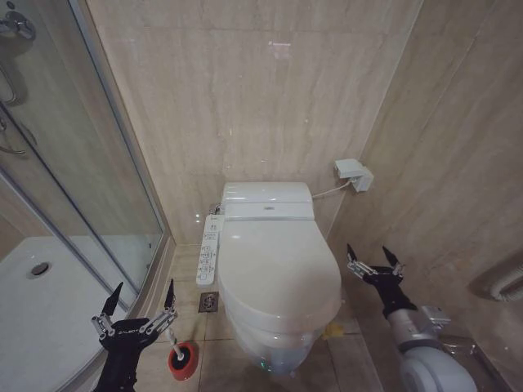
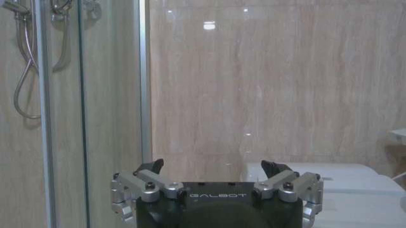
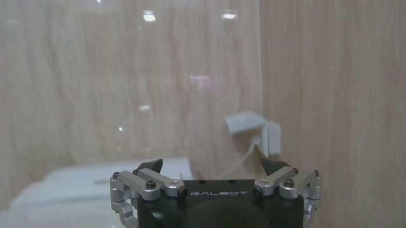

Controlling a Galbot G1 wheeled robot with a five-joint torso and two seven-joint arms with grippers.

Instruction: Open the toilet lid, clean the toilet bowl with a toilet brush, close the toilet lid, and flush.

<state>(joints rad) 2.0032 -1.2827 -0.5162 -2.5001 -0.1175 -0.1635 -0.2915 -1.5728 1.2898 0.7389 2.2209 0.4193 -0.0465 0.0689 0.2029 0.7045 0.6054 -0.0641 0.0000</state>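
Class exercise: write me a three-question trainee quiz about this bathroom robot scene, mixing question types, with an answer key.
1. True or false: the toilet lid is raised.
2. Which gripper is nearer the toilet brush? A) left gripper B) right gripper
3. Fill in: both grippers are ____ and hold nothing.

Key: 1 false, the lid is down; 2 A, the brush stands in its red holder on the floor left of the toilet; 3 open.
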